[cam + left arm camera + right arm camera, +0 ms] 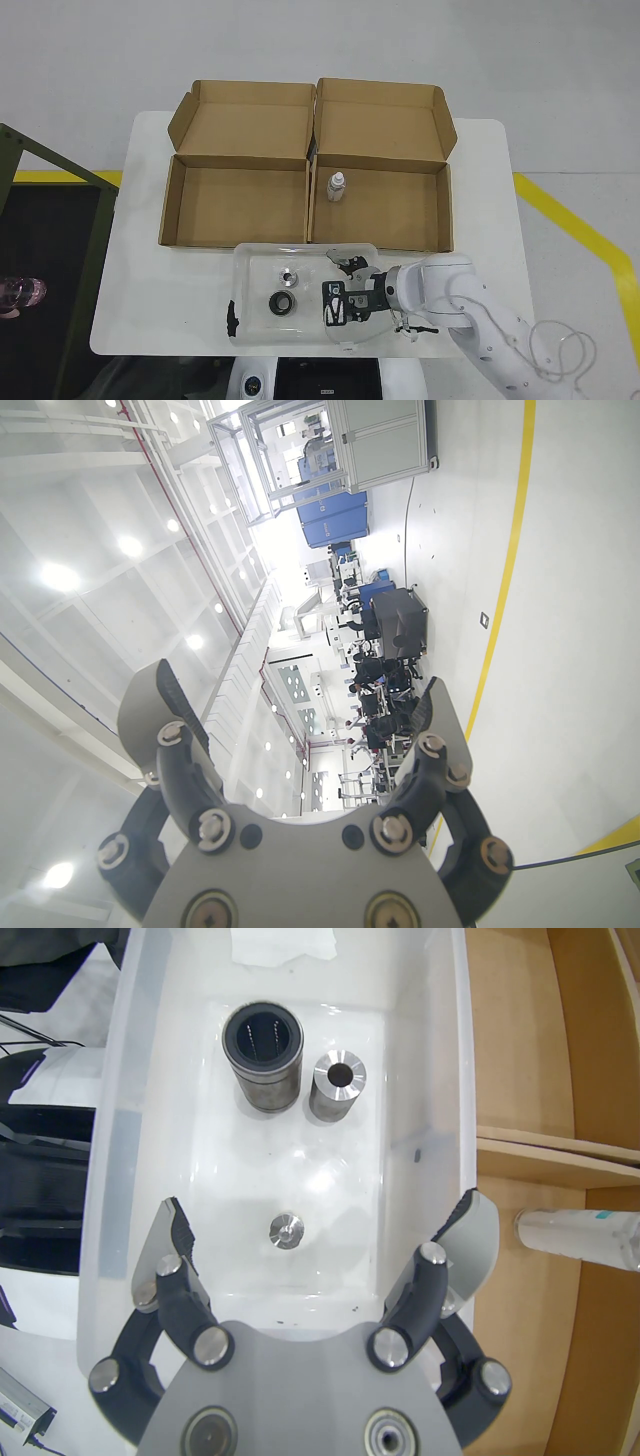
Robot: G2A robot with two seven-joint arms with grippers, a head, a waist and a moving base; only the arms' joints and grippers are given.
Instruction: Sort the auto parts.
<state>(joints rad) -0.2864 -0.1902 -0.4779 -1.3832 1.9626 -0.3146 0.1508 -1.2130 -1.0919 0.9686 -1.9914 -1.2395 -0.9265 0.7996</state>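
Above the translucent white plastic bin, the right gripper is hanging wide open, with the small silver conical metal part standing upright beneath it.

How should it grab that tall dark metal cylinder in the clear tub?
Probably around its round side wall, coming from above: the tall dark metal cylinder stands upright, open end up. Avoid the side where the shorter silver cylinder stands close.

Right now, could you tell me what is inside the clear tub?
The tub holds three parts: a tall dark cylinder and a shorter steel sleeve, standing side by side, and a small steel piece nearer the open right gripper. The tub's end under that gripper is hidden.
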